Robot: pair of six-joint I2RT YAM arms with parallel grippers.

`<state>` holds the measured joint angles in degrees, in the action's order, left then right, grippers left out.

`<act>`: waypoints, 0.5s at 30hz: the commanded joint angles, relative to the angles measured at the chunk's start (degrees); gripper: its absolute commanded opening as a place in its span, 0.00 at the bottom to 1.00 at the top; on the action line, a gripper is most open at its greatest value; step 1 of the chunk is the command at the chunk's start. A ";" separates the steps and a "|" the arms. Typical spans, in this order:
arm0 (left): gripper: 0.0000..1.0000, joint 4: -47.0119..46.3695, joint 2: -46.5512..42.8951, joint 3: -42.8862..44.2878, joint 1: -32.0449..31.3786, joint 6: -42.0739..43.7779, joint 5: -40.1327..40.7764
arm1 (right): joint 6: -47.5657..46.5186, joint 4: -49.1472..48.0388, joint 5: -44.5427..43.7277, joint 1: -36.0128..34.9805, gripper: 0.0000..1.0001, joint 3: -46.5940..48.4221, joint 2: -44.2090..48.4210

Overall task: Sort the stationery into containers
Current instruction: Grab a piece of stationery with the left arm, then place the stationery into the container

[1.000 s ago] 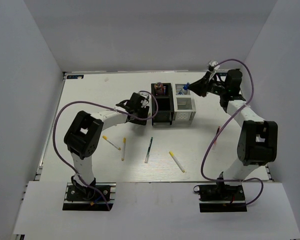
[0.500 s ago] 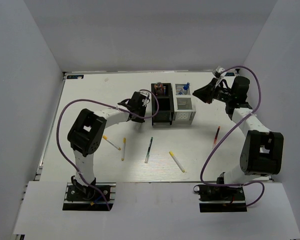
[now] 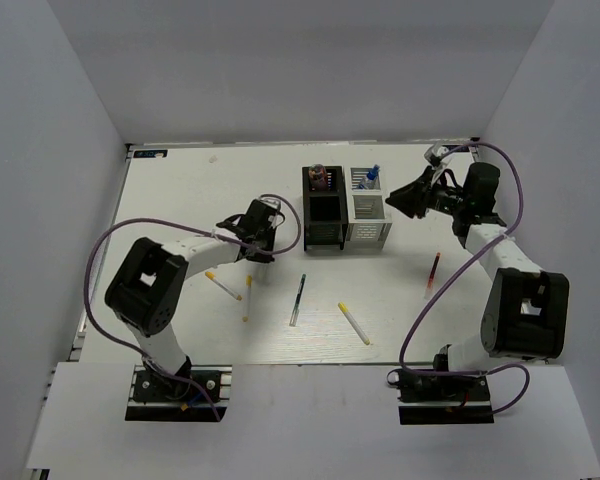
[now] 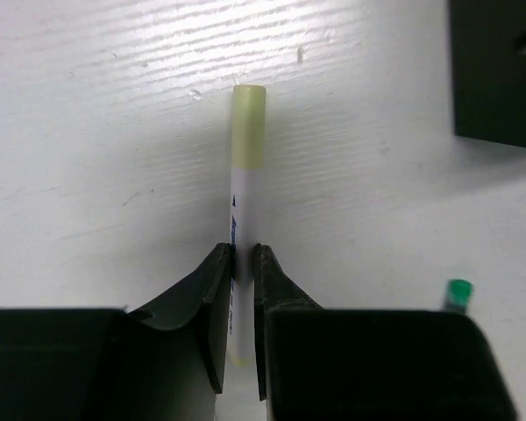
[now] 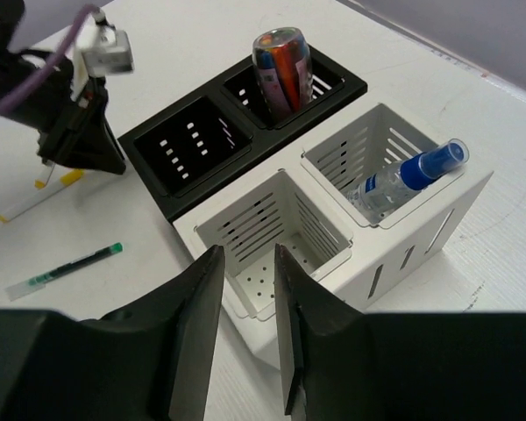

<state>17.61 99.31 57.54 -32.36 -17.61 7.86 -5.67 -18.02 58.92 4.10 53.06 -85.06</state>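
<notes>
Our left gripper (image 4: 243, 254) is pinching a white pen (image 4: 247, 197) that lies flat on the table (image 4: 88, 132). The fingers are pressed on its barrel toward the near end, so most of the pen, yellow tip included, sticks out ahead of the fingertips.

We judge the step in hand to be lifting this pen and carrying it to a holder. With so much length ahead of the pinch, the pen may swing. We should keep the squeeze firm, rise straight up and turn the pen upright before lowering it. The black holder (image 3: 323, 235) sits ahead and to the right of this hand.

Our right gripper (image 5: 244, 263) holds nothing. Its fingers stand a narrow gap apart, just to the right of the white holder (image 5: 421, 237).

Only the left wrist view shows the pinch; from above the wrist hides it. The right wrist view and the top view look into the compartments. A colourful can (image 5: 280, 57) stands in the black holder's far one and a blue-capped bottle (image 5: 403, 175) leans in the white holder's far one. Both near ones are bare.

The top view shows a dark pen (image 3: 298, 300) and a second white pen (image 3: 355, 323) to the right of the left hand, and a red pen (image 3: 435, 272) back toward the right arm's base.
</notes>
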 commanded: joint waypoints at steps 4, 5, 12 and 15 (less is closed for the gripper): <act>0.00 -1.95 -13.86 4.42 -0.34 -0.42 -2.14 | -9.87 11.07 0.85 0.38 0.40 -0.06 4.46; 0.00 -3.70 -16.49 4.42 -0.34 0.11 -3.19 | -10.67 13.43 0.85 0.30 0.30 0.03 4.81; 0.00 -21.37 -16.53 6.00 -0.34 2.14 -15.40 | -15.15 20.30 0.59 0.38 0.00 -2.08 9.55; 0.00 -28.04 -12.57 8.11 -0.86 2.14 -21.47 | -16.82 21.36 0.06 0.30 0.00 -4.45 11.66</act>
<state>-1.83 83.53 63.51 -32.51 -16.36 -5.48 -18.94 -0.32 58.76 4.14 50.37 -75.64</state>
